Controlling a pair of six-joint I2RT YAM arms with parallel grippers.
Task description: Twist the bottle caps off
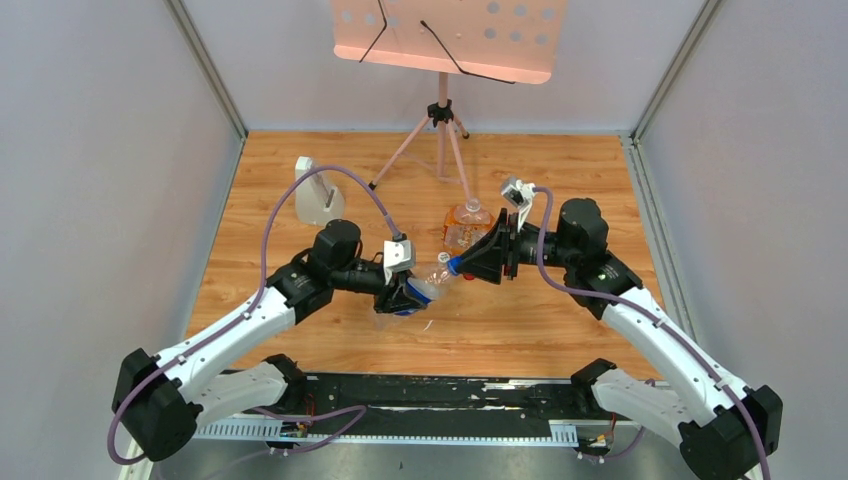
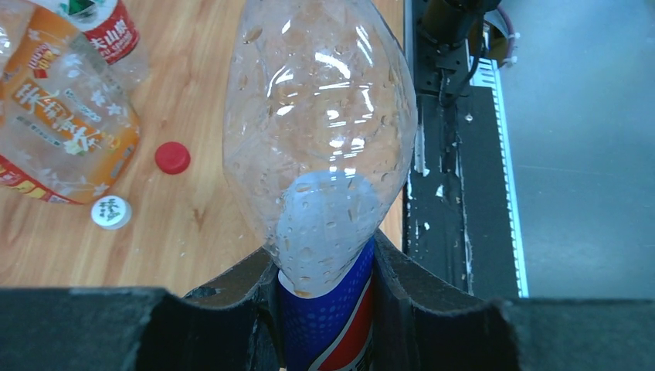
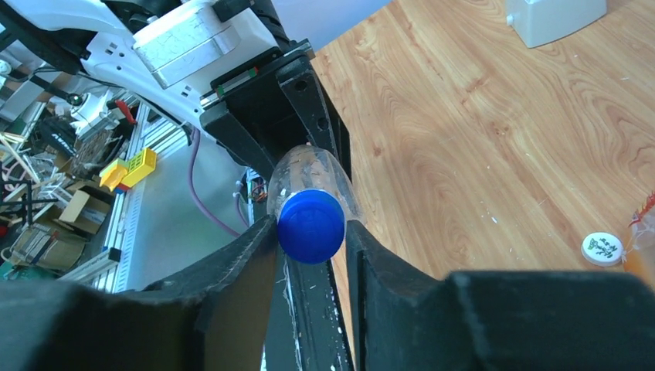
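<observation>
- Firstly, the left gripper (image 2: 324, 267) is clamped on the blue-labelled body of the Pepsi bottle (image 2: 320, 116); the right gripper (image 3: 310, 226) has its two fingers opening on opposite sides of the blue cap (image 3: 311, 224), which sits on the bottle's neck.
- Held between both arms, the bottle hangs above the table (image 1: 560, 200), over its near middle; its long axis slants clearly upward from the left gripper to the right one, cap end toward the right arm.
- Its clear wall carries droplets.
- Just beyond stands the orange-labelled bottle (image 1: 468, 225); its neck looks uncapped from above, though the view is too small to be sure.
- Beside it on the wood lie the red cap (image 2: 171, 157) and the white cap (image 2: 111, 212), apart from each other.
- A red-labelled bottle (image 2: 108, 27) shows only at a corner.
- Farther left stands a grey block (image 1: 318, 195); the side walls (image 1: 100, 200) are well apart from both arms; a black rail (image 1: 450, 390) edges the near side.
</observation>
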